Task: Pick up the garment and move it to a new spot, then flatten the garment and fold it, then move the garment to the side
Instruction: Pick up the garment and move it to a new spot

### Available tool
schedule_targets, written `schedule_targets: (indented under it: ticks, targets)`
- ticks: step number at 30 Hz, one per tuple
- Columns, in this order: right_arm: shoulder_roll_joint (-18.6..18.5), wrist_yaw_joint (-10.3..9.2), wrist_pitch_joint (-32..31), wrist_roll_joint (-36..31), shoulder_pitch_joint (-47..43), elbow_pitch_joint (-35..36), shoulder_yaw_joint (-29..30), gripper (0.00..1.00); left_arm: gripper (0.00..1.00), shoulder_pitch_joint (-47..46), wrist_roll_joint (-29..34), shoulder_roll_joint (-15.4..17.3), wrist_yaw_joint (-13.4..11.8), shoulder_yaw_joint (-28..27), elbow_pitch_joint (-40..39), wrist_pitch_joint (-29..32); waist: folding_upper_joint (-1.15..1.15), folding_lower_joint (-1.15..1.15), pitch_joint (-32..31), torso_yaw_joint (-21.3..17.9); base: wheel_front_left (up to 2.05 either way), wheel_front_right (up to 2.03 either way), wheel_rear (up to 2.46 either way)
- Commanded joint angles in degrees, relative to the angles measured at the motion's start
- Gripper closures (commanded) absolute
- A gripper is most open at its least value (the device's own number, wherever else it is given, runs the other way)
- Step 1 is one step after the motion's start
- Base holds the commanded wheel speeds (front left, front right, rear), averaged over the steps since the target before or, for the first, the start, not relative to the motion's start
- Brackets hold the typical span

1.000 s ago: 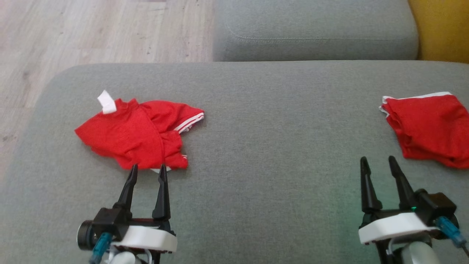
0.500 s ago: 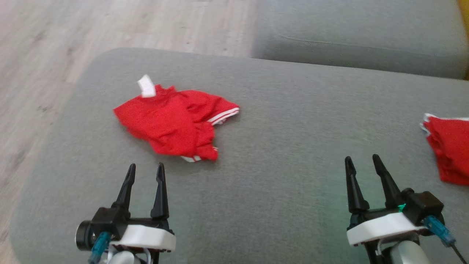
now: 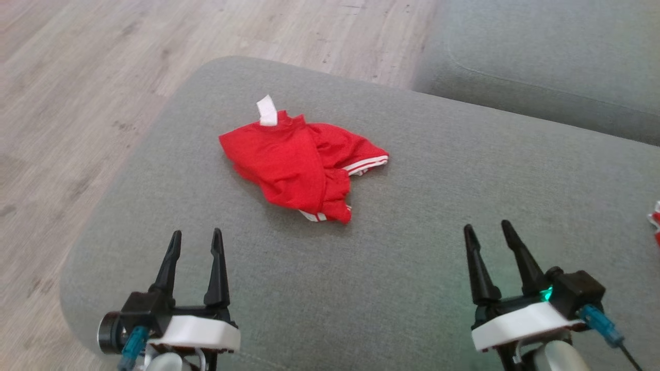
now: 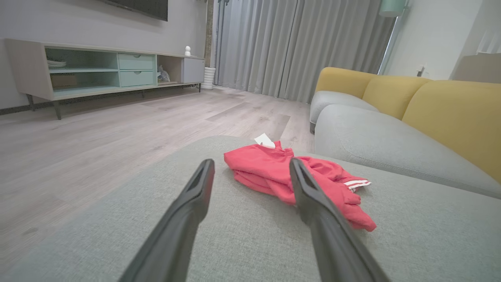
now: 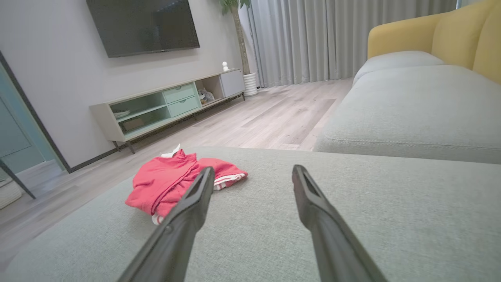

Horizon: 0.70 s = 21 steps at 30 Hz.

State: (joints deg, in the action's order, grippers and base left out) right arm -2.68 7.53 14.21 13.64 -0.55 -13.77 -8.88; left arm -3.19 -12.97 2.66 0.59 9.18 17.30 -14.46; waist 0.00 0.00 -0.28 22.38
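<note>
Near edge of the grey seat cushion (image 3: 412, 268): left gripper (image 3: 196, 233) sits short of the red garment (image 3: 294, 165) and a little to its left. Right gripper (image 3: 486, 225) is well off to its right. Fingers are spread on both and nothing is held.

Garment lies crumpled and untouched, white tag (image 3: 266, 110) at its far edge.

Change: the whole head view has swung left, which is the camera moving, not the cloth. Garment is now mid-frame, and a second red piece (image 3: 655, 221) far to its right is nearly cut off.

Judgement: squaring up for the first pick.
</note>
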Motion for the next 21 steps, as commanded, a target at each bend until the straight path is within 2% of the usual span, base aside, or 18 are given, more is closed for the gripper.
schedule_targets:
  ticks: [1,6,10,16,21]
  targets:
    - [-0.2,-0.04,0.78,0.17,1.45,1.7,-1.5,0.0,0.0,-2.11,0.56,0.21,0.22,-2.04,-1.89,-0.54,0.0,0.0,0.23,0.35,0.0,0.0,0.0]
    - [-0.2,-0.04,0.78,-0.04,2.13,1.68,-2.23,0.0,0.0,-2.62,0.67,0.21,0.43,-2.76,-2.33,-0.54,0.0,0.0,1.7,0.38,0.0,0.0,0.0]
    - [-0.2,-0.04,0.78,-0.15,3.44,1.9,-2.72,0.0,0.0,-5.4,2.35,1.41,1.98,-3.02,-2.32,-0.54,0.0,0.0,4.22,-0.92,0.0,0.0,0.0]
    - [-0.2,-0.04,0.79,-1.78,6.36,2.17,-2.89,0.0,0.0,-18.87,3.87,6.48,5.08,-1.95,2.55,0.61,0.0,0.0,9.87,-4.52,0.0,0.0,0.0]
    - [-0.2,-0.04,0.78,-3.05,9.0,4.01,-2.15,0.0,0.0,-33.02,3.69,12.39,6.58,0.92,8.85,7.79,0.0,0.0,14.5,-8.08,0.0,0.0,0.0]
